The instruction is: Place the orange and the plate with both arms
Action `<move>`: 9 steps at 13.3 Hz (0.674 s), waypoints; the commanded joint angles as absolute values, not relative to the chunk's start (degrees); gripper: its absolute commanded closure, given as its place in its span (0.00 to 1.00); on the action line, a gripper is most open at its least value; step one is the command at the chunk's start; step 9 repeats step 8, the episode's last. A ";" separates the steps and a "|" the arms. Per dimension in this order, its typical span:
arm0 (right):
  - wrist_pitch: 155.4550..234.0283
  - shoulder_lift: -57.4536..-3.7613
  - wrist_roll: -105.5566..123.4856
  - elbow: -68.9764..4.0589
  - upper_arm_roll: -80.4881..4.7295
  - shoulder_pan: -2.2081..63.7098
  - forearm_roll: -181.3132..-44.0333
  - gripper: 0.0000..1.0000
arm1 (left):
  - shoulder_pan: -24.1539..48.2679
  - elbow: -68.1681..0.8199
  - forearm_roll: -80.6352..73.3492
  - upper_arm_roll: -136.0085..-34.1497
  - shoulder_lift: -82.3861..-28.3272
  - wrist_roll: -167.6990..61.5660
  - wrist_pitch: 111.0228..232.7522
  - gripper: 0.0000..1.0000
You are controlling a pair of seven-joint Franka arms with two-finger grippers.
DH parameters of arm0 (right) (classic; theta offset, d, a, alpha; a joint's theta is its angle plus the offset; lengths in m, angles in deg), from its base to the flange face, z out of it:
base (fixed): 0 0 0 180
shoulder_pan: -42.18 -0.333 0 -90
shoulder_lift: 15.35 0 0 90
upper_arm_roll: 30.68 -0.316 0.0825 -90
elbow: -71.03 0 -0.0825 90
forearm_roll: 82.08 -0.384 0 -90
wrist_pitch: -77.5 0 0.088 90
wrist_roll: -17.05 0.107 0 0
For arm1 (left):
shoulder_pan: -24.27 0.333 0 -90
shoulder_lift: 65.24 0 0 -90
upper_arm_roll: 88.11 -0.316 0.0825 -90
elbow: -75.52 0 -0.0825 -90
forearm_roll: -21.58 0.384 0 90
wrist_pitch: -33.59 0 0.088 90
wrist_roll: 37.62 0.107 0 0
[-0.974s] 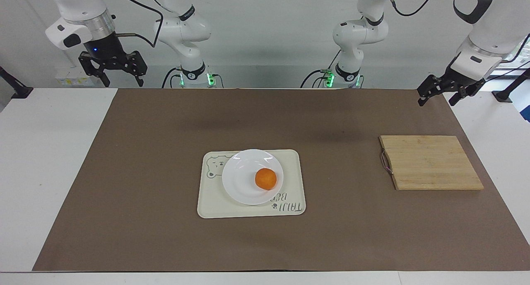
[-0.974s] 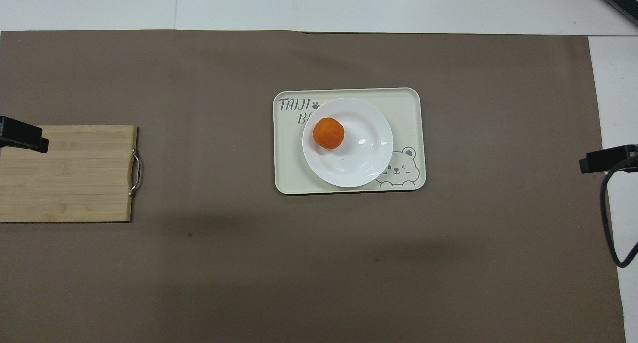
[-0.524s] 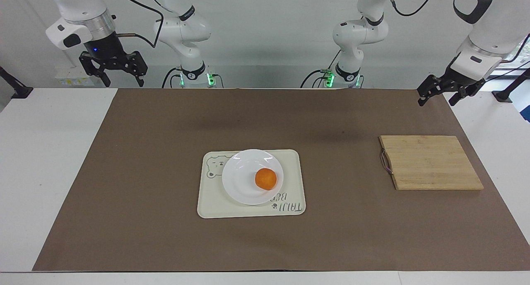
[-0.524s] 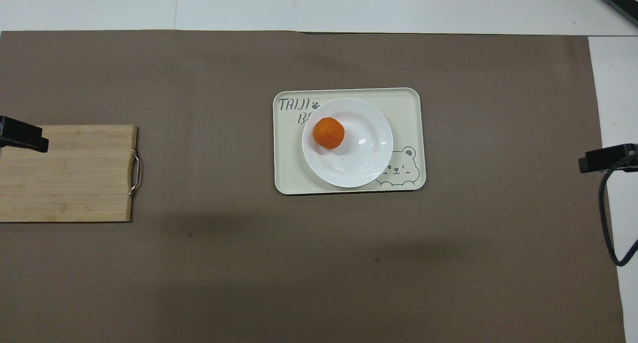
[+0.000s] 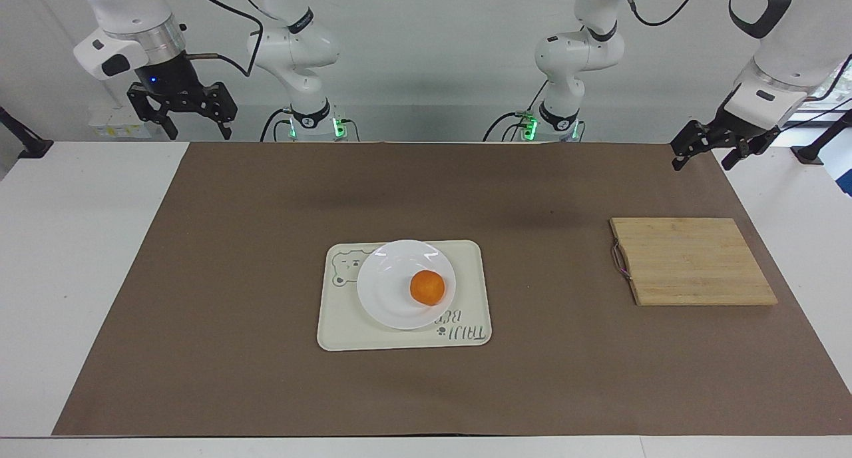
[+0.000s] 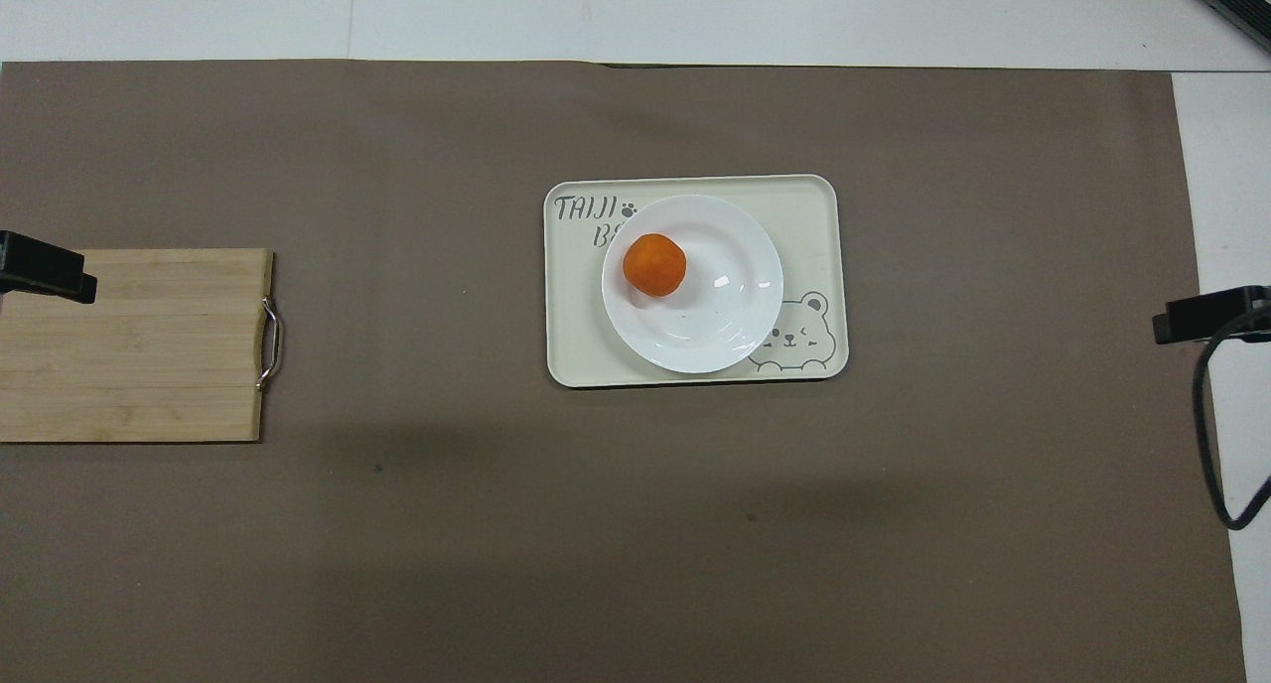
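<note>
The orange [image 5: 426, 287] sits on the white plate [image 5: 386, 291], off its centre toward the left arm's end. The plate rests on a cream tray with a bear drawing [image 5: 346, 335] at mid-table. In the overhead view the orange [image 6: 654, 264] lies on the plate [image 6: 725, 316] on the tray [image 6: 814, 206]. My right gripper [image 5: 198, 132] hangs open and empty, high over the mat's side edge at the right arm's end. My left gripper [image 5: 702, 164] hangs open and empty high over the cutting board at the left arm's end. Both arms wait.
A wooden cutting board [image 5: 692, 261] with a metal handle lies on the brown mat toward the left arm's end; it also shows in the overhead view [image 6: 129, 345]. Two shorter white arms with green lights stand at the table's edge nearest the robots.
The right gripper has not moved. The orange, the plate and the left gripper have not moved.
</note>
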State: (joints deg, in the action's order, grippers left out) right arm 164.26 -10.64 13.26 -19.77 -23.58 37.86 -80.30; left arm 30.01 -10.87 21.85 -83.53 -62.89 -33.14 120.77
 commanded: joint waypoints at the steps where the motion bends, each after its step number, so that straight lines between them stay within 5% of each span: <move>1: 163.55 -11.13 14.33 -17.84 -24.09 37.96 -81.03 0.00 | 29.72 -11.31 22.46 -83.71 -63.31 -32.52 120.96 0.00; 9: 164.33 -10.61 14.42 -18.97 -24.09 37.96 -82.00 0.00 | 29.72 -11.31 22.46 -83.71 -63.31 -32.53 120.96 0.00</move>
